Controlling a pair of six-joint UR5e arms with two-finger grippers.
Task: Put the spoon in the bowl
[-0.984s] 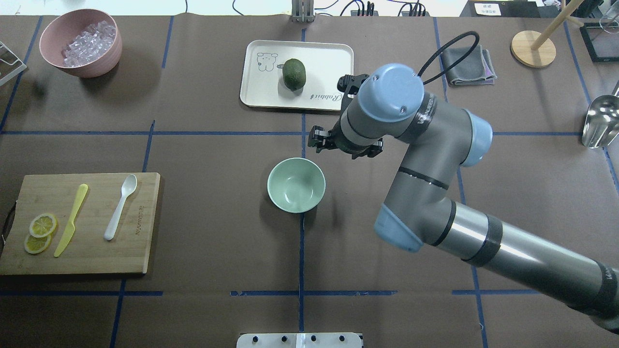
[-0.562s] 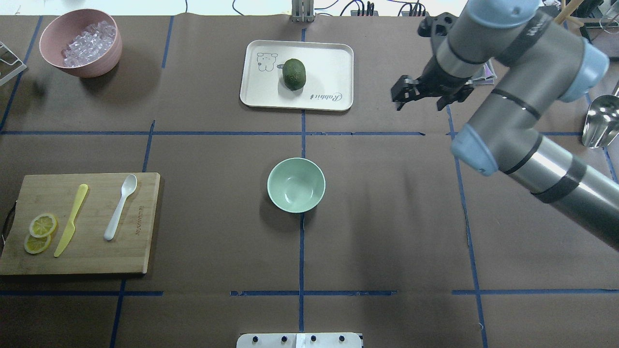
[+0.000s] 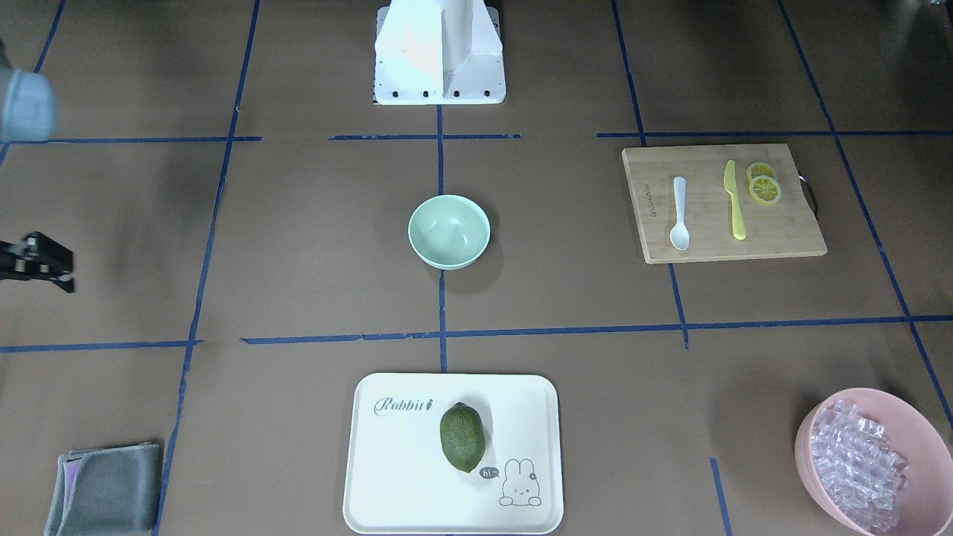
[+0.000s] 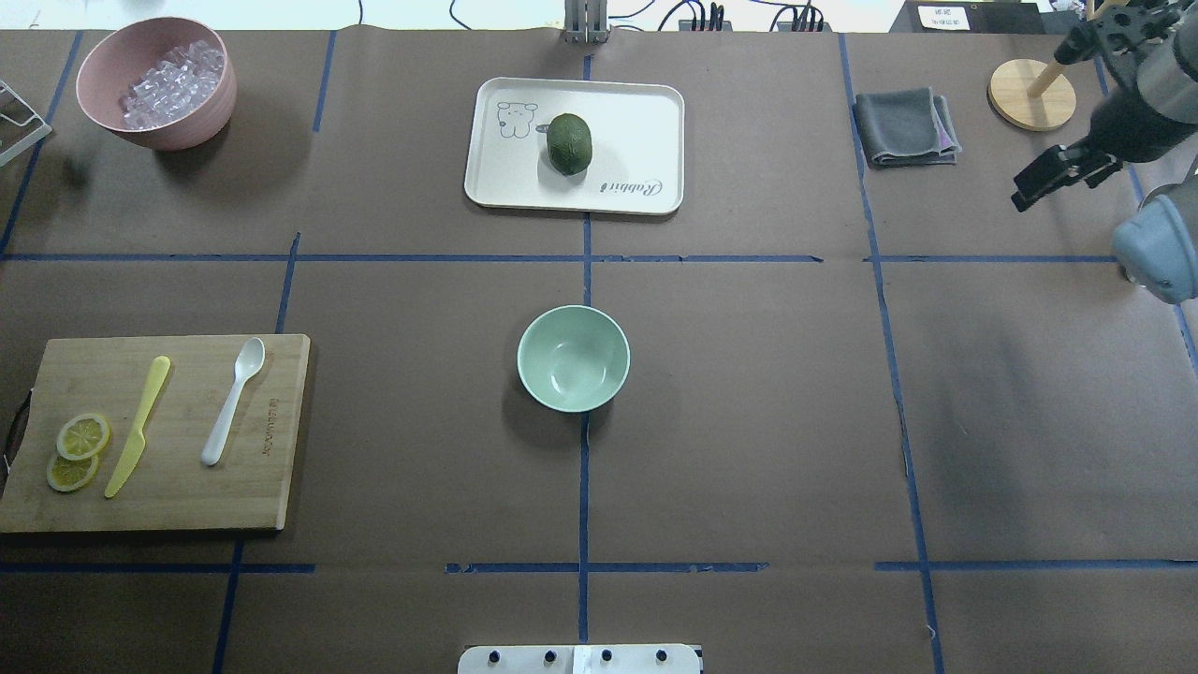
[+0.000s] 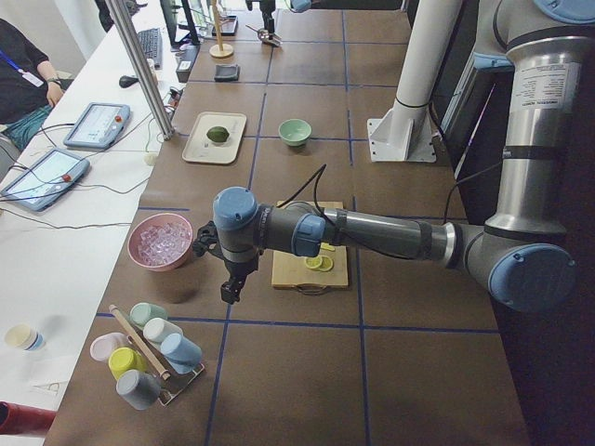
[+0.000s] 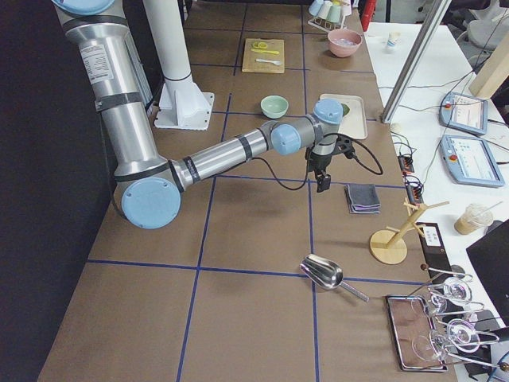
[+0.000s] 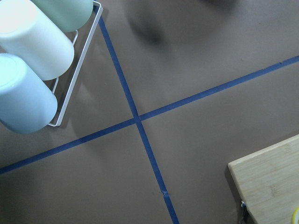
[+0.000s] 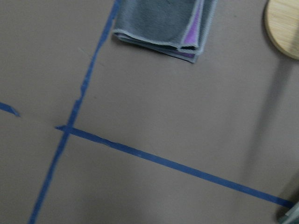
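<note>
The white plastic spoon (image 4: 234, 401) lies on the wooden cutting board (image 4: 178, 496) at the left in the top view, at the right in the front view (image 3: 679, 212). The mint-green bowl (image 4: 573, 358) stands empty at the table's middle (image 3: 449, 231). My right gripper (image 4: 1025, 194) hangs above the table at the far right, far from both; it is open. It shows at the front view's left edge (image 3: 52, 268). My left gripper (image 5: 229, 294) shows only in the left side view, beyond the board's outer end near the cup rack; it is open.
A yellow knife (image 4: 138, 426) and lemon slices (image 4: 77, 449) share the board. A pink bowl of ice (image 4: 157, 82) is back left. A white tray (image 4: 636, 112) holds a green fruit (image 4: 570, 143). A grey cloth (image 4: 903, 126), wooden stand (image 4: 1031, 94) and cup rack (image 7: 28, 51) are nearby.
My right arm has swung from beside the bowl out to the far right back of the table. Spoon and bowl have not moved.
</note>
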